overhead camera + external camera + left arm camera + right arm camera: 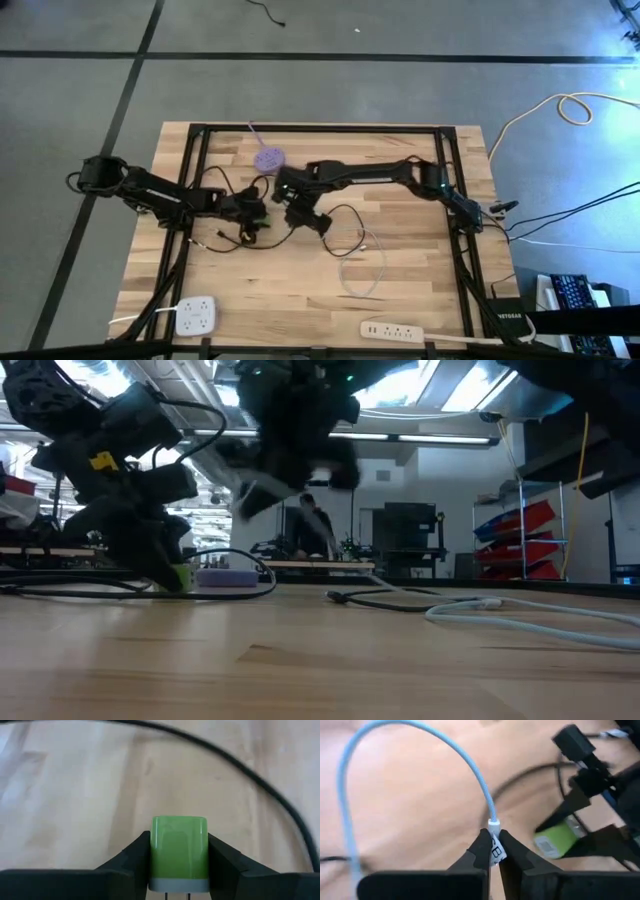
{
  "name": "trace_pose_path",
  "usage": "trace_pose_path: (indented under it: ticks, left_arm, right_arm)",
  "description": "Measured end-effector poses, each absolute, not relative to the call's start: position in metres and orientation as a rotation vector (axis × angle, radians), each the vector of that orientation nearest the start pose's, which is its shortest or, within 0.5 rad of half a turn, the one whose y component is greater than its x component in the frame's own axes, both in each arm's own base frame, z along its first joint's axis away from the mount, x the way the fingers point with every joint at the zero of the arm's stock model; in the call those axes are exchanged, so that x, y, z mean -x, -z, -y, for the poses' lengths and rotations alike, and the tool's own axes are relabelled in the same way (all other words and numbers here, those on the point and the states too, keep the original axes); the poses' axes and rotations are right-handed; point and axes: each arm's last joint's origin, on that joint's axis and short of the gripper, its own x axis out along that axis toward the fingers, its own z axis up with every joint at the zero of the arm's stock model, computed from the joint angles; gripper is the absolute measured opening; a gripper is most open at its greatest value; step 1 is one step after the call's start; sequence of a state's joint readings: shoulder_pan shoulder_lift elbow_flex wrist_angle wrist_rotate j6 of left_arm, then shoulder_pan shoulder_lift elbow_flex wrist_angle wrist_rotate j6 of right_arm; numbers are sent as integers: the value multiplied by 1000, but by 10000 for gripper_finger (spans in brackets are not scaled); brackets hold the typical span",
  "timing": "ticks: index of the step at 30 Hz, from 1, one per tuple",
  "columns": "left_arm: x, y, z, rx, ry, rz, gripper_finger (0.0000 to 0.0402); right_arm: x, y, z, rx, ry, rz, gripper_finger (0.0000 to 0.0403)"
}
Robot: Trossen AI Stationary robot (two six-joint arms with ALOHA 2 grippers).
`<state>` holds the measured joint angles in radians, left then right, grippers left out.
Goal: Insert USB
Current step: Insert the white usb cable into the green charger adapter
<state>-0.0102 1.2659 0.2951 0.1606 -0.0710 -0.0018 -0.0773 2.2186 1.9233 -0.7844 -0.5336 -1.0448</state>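
Note:
A green charger block [179, 847] with a grey pronged end sits between the fingers of my left gripper [179, 840], left of the table's middle [255, 215]. In the low view the green block [180, 577] is down at the table top. My right gripper [493, 842] is shut on the white USB plug [494, 851] of a pale cable [410, 725]. It hangs above the table just right of the left gripper [295, 210]. The rest of that cable [362, 270] lies in loops on the table. My left gripper pinches the charger's two opposite green sides [155, 845] between its two fingers, slanting down from the table's left. The pronged grey end [179, 884] faces back toward the wrist. Whether the block's far end touches the table, I cannot tell. My right gripper pinches the lettered white plug [496, 849] between its two fingertips, slanting down. The cable's end [492, 822] leaves the plug just beyond the fingertips and arcs away slack. The plug is lifted clear of the table.
A black cable [345, 215] curls across the table's middle and runs past the charger [260, 780]. A purple disc [268, 158] lies toward the far edge. Two white power strips [196, 315] [392, 330] lie near the front edge.

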Motion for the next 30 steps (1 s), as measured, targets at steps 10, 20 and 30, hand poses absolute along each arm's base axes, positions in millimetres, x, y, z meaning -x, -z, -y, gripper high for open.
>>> trace_pose_path:
  ticks: [10,20,30]
  left_arm:
    - [-214,-142,13,-77,37,-490,124]
    - [-257,-191,23,-1,260,-6,124]
    - [-320,-231,28,-73,334,130,124]
  right_arm:
    - [-384,-245,38,411,-681,-298,0]
    - [-294,-271,14,-93,-626,535,0]
    - [-300,-290,4,-336,-684,530,0]
